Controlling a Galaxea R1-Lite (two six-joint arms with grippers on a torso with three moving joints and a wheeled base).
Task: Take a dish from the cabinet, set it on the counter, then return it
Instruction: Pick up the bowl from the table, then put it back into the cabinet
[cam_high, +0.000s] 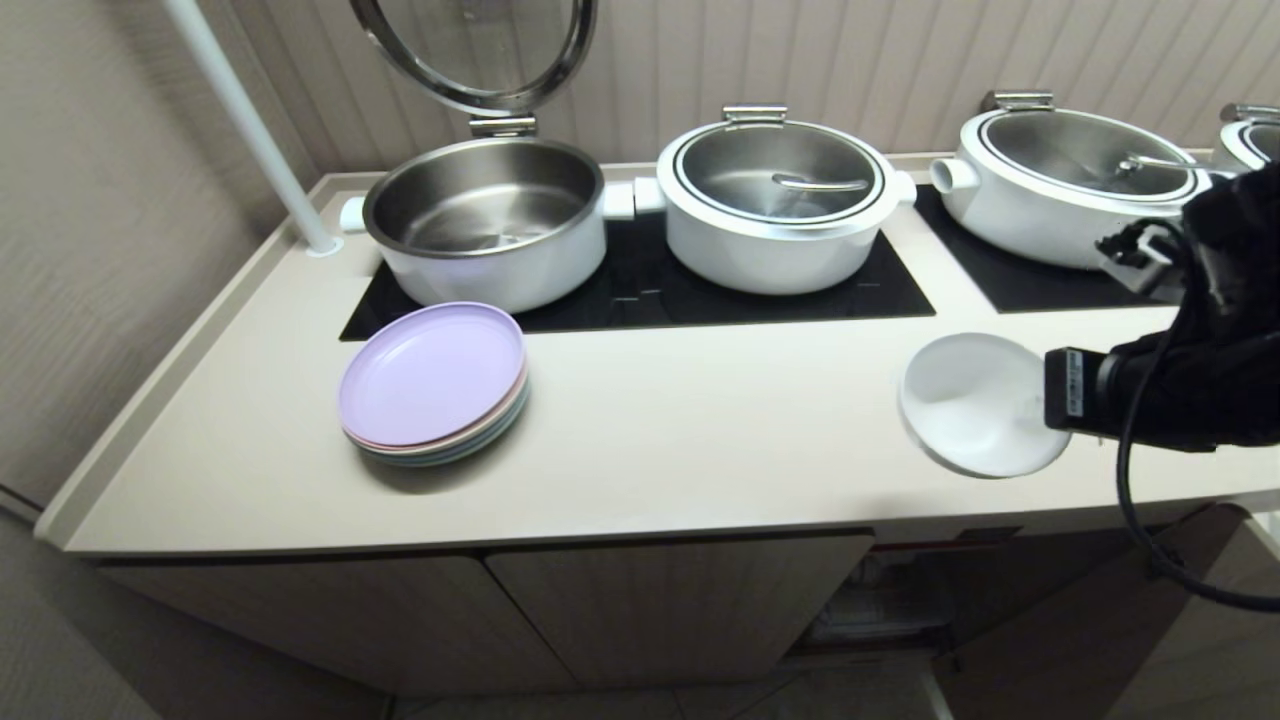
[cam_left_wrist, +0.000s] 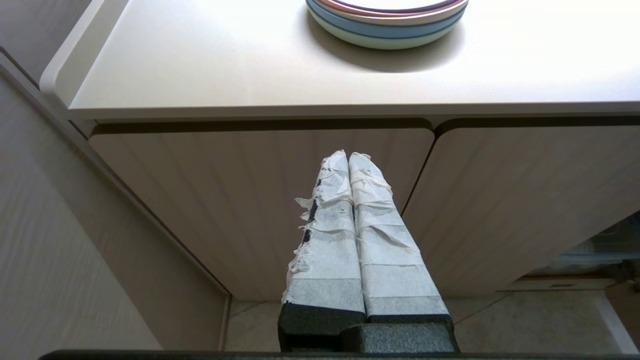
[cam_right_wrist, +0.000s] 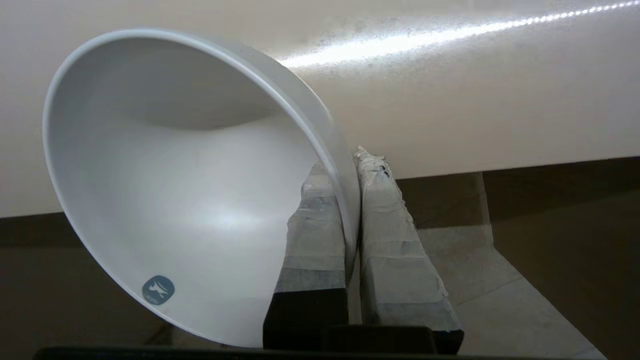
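The dish (cam_high: 975, 400), a plain white bowl, hangs tilted over the front right part of the cream counter (cam_high: 680, 430). I cannot tell whether it touches the top. My right gripper (cam_high: 1040, 405) comes in from the right and is shut on its rim. In the right wrist view one taped finger lies inside the dish (cam_right_wrist: 175, 190) and the other outside, the right gripper (cam_right_wrist: 345, 162) pinching the wall. The beige fluted cabinet (cam_high: 670, 600) stands below. My left gripper (cam_left_wrist: 348, 156) is shut and empty, parked low in front of the cabinet's closed doors (cam_left_wrist: 250, 200).
A stack of pastel plates (cam_high: 433, 385) sits on the counter's left part. Behind it an open steel pot (cam_high: 485, 225) and three lidded white pots (cam_high: 775, 205) (cam_high: 1070, 180) stand on black cooktops (cam_high: 640, 285). A white pole (cam_high: 250, 130) rises at the back left. The cabinet's right door (cam_high: 1040, 610) hangs open.
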